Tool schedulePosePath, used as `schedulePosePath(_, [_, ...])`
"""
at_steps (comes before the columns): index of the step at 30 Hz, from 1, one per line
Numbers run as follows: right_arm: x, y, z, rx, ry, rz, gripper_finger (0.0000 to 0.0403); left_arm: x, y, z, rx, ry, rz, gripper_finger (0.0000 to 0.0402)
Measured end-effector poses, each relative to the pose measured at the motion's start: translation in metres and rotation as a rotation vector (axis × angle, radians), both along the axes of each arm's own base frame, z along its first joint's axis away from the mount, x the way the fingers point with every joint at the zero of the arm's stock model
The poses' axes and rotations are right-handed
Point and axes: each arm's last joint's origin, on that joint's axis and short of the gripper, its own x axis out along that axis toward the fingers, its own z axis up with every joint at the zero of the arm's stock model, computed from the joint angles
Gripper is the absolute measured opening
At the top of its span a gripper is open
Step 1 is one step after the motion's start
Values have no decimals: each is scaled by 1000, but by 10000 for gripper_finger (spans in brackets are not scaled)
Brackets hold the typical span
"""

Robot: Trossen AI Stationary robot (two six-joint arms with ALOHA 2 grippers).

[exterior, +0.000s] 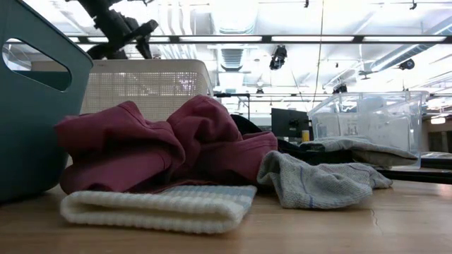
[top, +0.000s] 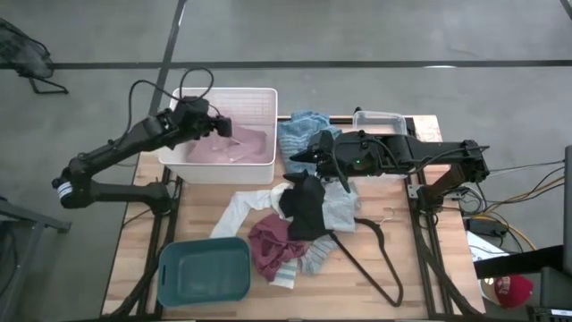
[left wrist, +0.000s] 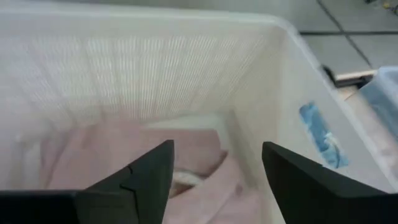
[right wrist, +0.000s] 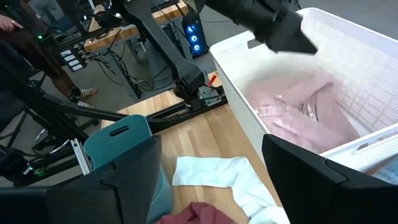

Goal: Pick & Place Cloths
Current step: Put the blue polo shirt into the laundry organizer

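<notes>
- The left gripper hangs over the white basket, its fingers spread wide with nothing between them; the pink checked shirt lies on the basket floor directly below.
- The right gripper sits above the pile at mid-table, just beside the blue striped shirt; its fingers are also wide apart and empty.
- Risk 1: the heap is tangled. The black piece, the grey piece and the white piece overlap, so a pinch on 1 could likely drag a 2nd along and drop it short of the basket.
- Risk 2: the thin wire hanger runs under the edge of the pile; a low grab near the grey piece could snag it and lift it too.
- Risk 3: both arms work near the basket's right wall, so a carry by the right arm while the left hovers there could bring them into contact.
- Risk 4: the maroon piece and the striped sock lie close to the teal bin; a sweep there might nudge the bin.
- Containers: the white basket holds only the pink shirt, as far as shows; the teal bin looks empty; the clear tub at the far edge shows nothing inside.
</notes>
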Motion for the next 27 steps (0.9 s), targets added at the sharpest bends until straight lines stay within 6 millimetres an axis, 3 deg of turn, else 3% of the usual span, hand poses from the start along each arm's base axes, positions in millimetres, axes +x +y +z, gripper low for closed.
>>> schedulePosePath(8, [0,-2,0,-21,-1,-30,272,-9,-6,29,92,-38,-26,248])
schedulePosePath(14, [-1,-5,-3,-33,32,-54,251,-17,-16,40,38,-177,-106,248])
schedulePosePath(22, [-8,-12,-16,-68,192,-64,241,-26,-30,47,-9,-277,-220,248])
schedulePosePath(27, [-14,-15,-28,-212,336,-45,260,-31,-36,51,2,-298,-237,248])
